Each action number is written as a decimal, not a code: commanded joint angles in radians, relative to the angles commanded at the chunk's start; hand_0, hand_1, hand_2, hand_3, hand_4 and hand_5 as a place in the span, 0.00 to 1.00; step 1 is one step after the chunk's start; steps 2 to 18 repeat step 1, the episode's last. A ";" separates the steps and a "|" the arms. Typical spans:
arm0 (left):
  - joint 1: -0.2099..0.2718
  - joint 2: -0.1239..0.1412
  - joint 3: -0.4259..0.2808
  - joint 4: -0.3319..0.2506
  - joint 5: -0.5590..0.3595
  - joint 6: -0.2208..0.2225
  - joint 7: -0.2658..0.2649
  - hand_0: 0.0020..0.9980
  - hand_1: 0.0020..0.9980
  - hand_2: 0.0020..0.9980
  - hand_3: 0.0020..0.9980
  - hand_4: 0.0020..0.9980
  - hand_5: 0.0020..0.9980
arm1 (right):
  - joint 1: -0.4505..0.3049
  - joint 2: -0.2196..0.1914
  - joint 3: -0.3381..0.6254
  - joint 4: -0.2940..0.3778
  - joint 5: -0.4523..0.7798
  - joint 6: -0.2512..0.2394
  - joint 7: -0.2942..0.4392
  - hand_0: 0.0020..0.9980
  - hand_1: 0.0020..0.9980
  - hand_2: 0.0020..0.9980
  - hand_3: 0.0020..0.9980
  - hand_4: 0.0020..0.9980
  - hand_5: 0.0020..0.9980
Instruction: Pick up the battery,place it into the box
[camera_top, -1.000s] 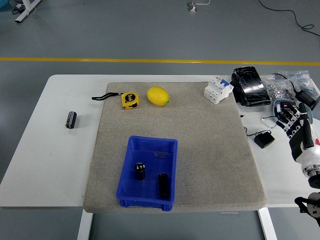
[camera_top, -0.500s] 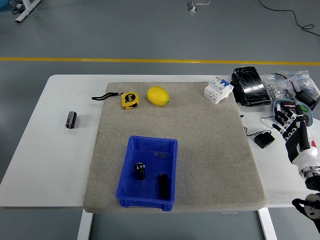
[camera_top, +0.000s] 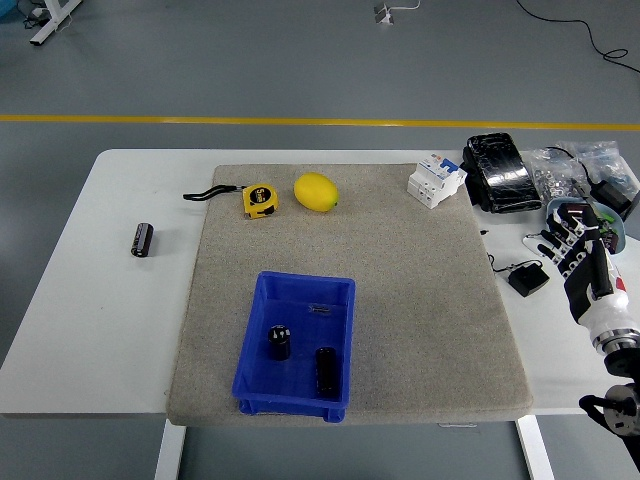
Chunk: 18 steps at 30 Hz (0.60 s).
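Battery (camera_top: 142, 240): lies on bare table left of mat, long axis near-far, well apart from box (camera_top: 296, 345); right hand (camera_top: 574, 246), fingers spread and empty, sits across the table at right edge.

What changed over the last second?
Only the right hand moved: it drifted slightly left, toward the mat, fingers open, holding nothing. The blue box, the batteries in it and the battery on the table stayed put.
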 joint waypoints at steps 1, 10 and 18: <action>0.000 0.000 0.001 0.000 -0.001 0.000 0.000 0.68 0.63 0.67 0.64 0.66 0.68 | 0.000 0.001 -0.001 0.000 0.001 0.001 0.001 0.87 0.85 0.86 0.88 1.00 0.91; 0.000 0.000 0.001 0.000 -0.001 0.000 0.000 0.68 0.63 0.67 0.64 0.66 0.68 | 0.000 0.001 -0.001 0.000 0.001 0.001 0.001 0.87 0.85 0.86 0.88 1.00 0.91; 0.000 0.000 0.001 0.000 -0.001 0.000 0.000 0.68 0.63 0.67 0.64 0.66 0.68 | 0.000 0.001 -0.001 0.000 0.001 0.001 0.001 0.87 0.85 0.86 0.88 1.00 0.91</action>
